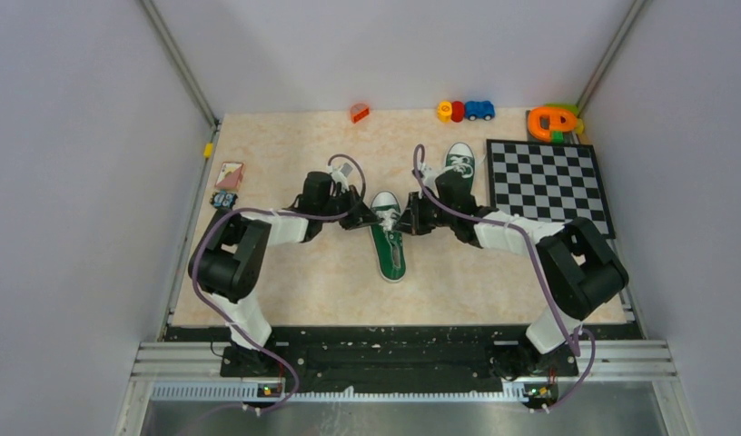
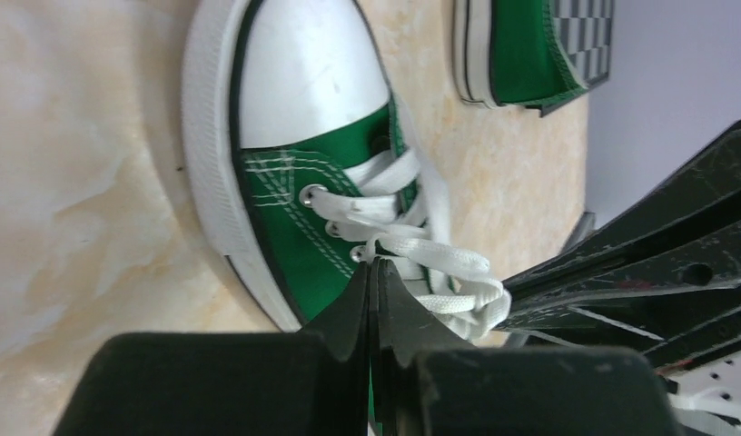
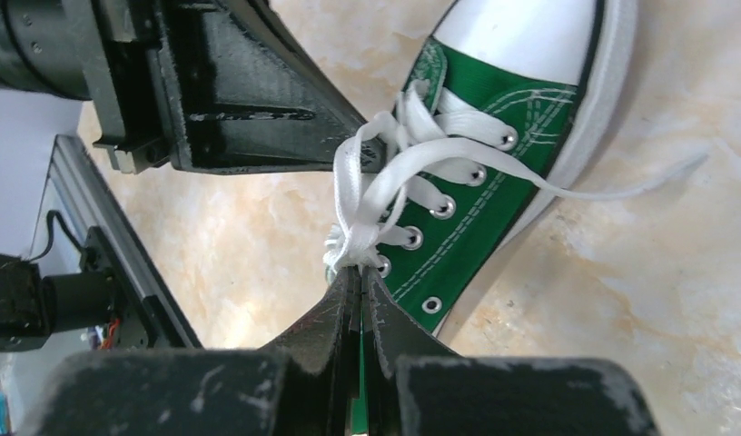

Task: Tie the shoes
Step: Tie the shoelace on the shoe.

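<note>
The near shoe (image 1: 388, 247) lies about mid-bench (image 1: 285, 291), toe pointing away from the arm bases; its twin (image 1: 459, 163) sits further back, just beside the chessboard (image 1: 548, 182). Both tools meet over the near one's laces (image 2: 449, 263), one from each side.

The left tool (image 2: 376, 272) is pressed together right at the eyelets and looks to be nipping a strand. The right tool (image 3: 359, 277) is also pressed together, pinching the bottom of a lace loop that runs up to the other tool's tip. One loose lace end (image 3: 621, 186) trails off the sole onto the bench.

My take on doing this step well: keep both pinches firm; draw the strands apart evenly and low over the tongue, so the crossing snugs down instead of dragging the shoe sideways. Nothing is holding that shoe down, so a lopsided pull probably just spins it; also mind the loose end so it doesn't slip out of reach.

Writing: nothing I can read. The far shoe has a white mark inside; too small to make out. There's some raised lettering on the left arm's housing in the right wrist view, but it's illegible.
</note>
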Controlling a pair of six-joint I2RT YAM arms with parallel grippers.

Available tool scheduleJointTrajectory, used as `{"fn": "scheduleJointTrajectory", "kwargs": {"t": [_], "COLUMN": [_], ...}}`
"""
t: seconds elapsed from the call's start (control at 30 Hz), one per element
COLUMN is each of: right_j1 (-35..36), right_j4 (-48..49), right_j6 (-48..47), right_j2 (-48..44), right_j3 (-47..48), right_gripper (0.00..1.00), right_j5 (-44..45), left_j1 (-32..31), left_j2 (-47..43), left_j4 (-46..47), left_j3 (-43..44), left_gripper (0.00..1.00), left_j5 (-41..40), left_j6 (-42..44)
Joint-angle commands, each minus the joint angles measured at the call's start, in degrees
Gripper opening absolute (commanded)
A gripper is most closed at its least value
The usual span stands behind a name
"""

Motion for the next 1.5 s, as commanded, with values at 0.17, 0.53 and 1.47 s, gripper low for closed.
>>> {"fn": "scheduleJointTrajectory", "kwargs": {"t": [0.17,0.53,1.47], "right_j1": [-0.2,-0.2,-0.3], "right_j4": [-8.3,-11.9,-9.0], "right_j6": [0.2,-2.1,0.8], "right_j2": [-1.7,-2.3,-1.0], "right_j3": [3.0,2.5,-2.2], "right_gripper": [0.00,0.00,0.00], "right_j5": [9.9,14.2,18.6], "left_j1": [0.5,0.5,-2.8], "left_j2": [-4.9,-5.8,-11.4], "left_j4": [-8.4,-12.0,-17.0], "left_j3": [1.6,1.8,-3.5], "left_gripper": [0.00,0.00,0.00], "left_j5": [-11.5,-14.9,-18.2], "left_j6": [5.4,7.0,10.5]}}
